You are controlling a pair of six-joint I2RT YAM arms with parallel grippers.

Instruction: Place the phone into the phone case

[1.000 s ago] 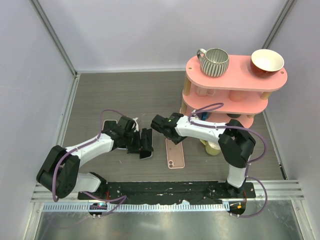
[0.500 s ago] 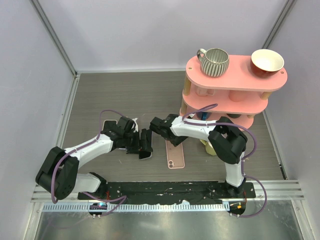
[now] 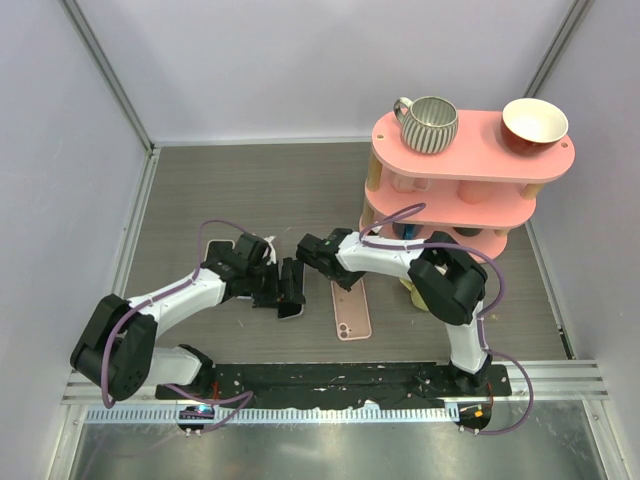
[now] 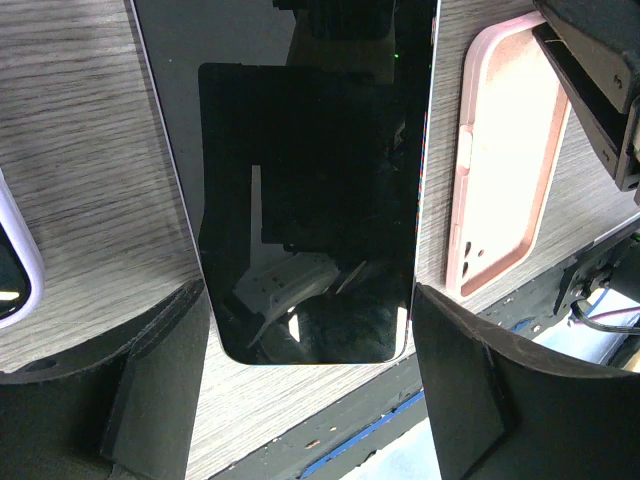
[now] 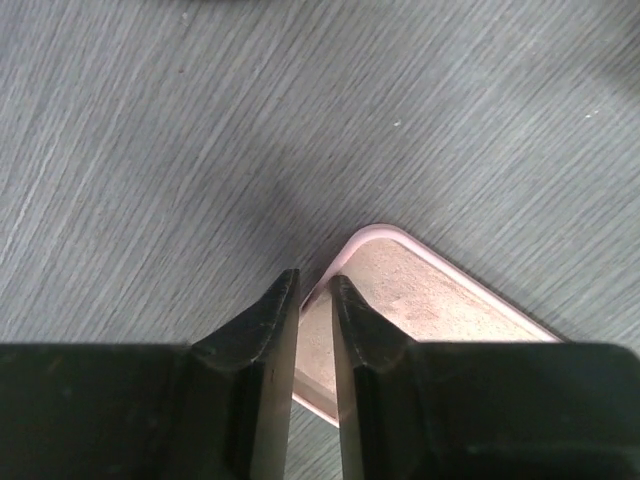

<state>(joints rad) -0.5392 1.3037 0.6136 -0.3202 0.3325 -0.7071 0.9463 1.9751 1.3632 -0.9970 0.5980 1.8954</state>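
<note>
**Phone held in the left gripper, case steadied just beside it**

The phone (image 4: 305,200) is clamped screen-up across its width between the fingers of the left gripper (image 4: 312,300). The phone case (image 4: 505,180) lies open side up on the table (image 4: 90,150), just beyond that gripper's right finger and apart from the phone. Its long axis is nearly parallel to the phone's, splayed only slightly. The right gripper (image 5: 315,285) is pressed almost together on the case's rim at a far corner, seemingly to pin it. A short sideways carry to the right, then a lowering, is judged to be called for, with the left arm the nearer.
</note>
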